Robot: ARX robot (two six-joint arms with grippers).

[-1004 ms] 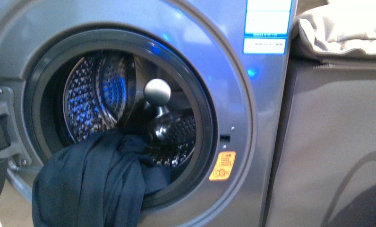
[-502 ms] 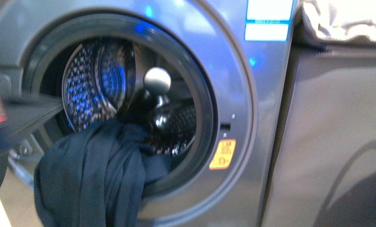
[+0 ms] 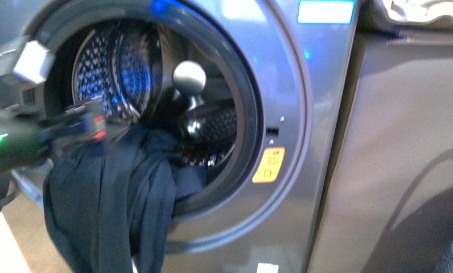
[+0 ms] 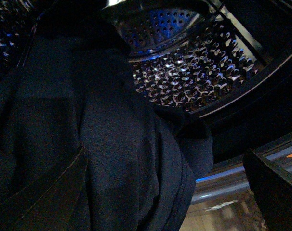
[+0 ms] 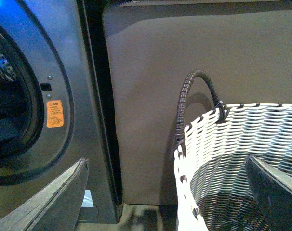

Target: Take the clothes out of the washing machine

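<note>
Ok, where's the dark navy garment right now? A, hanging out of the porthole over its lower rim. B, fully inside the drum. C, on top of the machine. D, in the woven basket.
A: the navy garment spills from the drum over the porthole's lower rim and hangs down the washing machine's front.
</note>
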